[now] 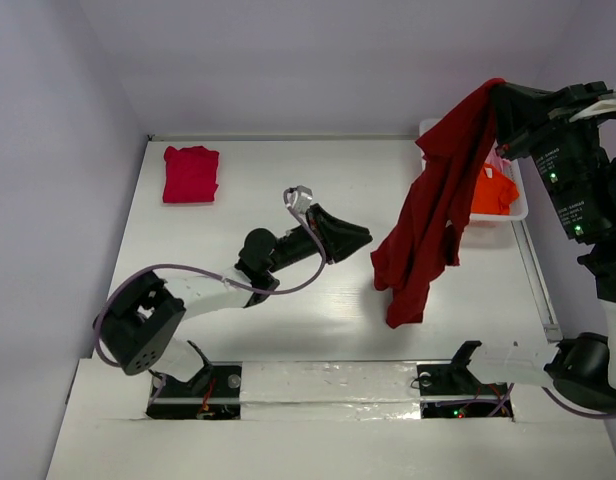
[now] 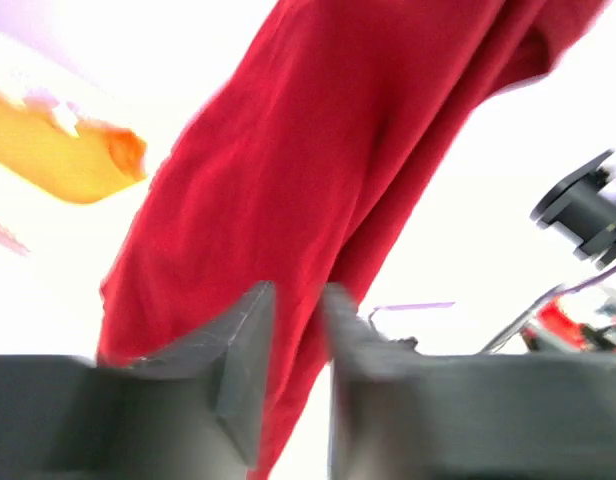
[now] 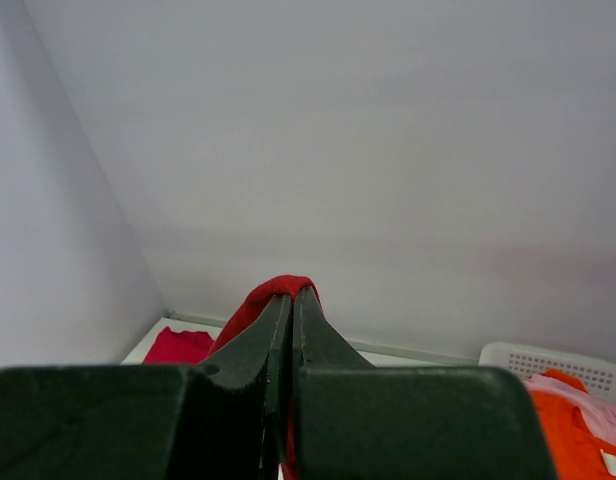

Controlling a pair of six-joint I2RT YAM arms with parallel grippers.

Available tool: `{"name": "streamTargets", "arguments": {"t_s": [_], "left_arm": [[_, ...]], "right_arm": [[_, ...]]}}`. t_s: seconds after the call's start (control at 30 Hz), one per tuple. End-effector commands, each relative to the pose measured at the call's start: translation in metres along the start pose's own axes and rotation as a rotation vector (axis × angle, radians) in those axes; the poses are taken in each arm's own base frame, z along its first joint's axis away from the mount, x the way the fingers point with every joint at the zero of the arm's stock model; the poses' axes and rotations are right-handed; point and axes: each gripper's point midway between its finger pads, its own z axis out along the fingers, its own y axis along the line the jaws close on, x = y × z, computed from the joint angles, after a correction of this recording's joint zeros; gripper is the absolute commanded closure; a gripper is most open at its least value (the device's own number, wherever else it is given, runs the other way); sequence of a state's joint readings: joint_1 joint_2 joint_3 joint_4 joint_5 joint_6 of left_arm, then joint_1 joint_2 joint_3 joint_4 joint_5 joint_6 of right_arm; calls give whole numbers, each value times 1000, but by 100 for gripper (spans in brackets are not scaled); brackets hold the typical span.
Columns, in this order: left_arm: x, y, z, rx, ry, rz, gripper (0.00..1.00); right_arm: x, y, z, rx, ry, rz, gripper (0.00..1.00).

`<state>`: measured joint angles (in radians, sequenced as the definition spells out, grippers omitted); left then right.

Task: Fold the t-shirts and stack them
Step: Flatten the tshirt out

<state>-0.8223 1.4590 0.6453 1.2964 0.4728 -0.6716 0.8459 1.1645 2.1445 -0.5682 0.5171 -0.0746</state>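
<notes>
One shirt folded, three remain.
Crimson-pink shirt (image 1: 191, 173) lies folded on bench (image 1: 288, 330); right tool (image 3: 291, 292), clamped, dangles dark red shirt (image 1: 433, 215); left tool (image 2: 298, 292) slightly parted, empty; orange shirt (image 1: 493, 190) in basket (image 3: 558, 362).

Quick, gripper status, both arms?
Left gripper: slightly open, holding nothing.
Right gripper: shut on the red shirt.

White-and-black arms (image 1: 203, 290) with lilac cables (image 1: 178, 267), green lights (image 1: 553, 176), black wedge jaws.
</notes>
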Motion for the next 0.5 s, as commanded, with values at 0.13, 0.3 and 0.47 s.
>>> {"name": "streamTargets", "arguments": {"t_s": [0.13, 0.3, 0.47], "left_arm": [[-40, -31, 1, 152, -186, 126, 53], [-23, -24, 4, 206, -179, 28, 54], [-11, -22, 4, 256, -178, -15, 54]], "right_arm": [[-34, -3, -3, 5, -101, 54, 100], [-49, -1, -6, -14, -140, 73, 100], [-54, -4, -8, -8, -153, 75, 100]]}}
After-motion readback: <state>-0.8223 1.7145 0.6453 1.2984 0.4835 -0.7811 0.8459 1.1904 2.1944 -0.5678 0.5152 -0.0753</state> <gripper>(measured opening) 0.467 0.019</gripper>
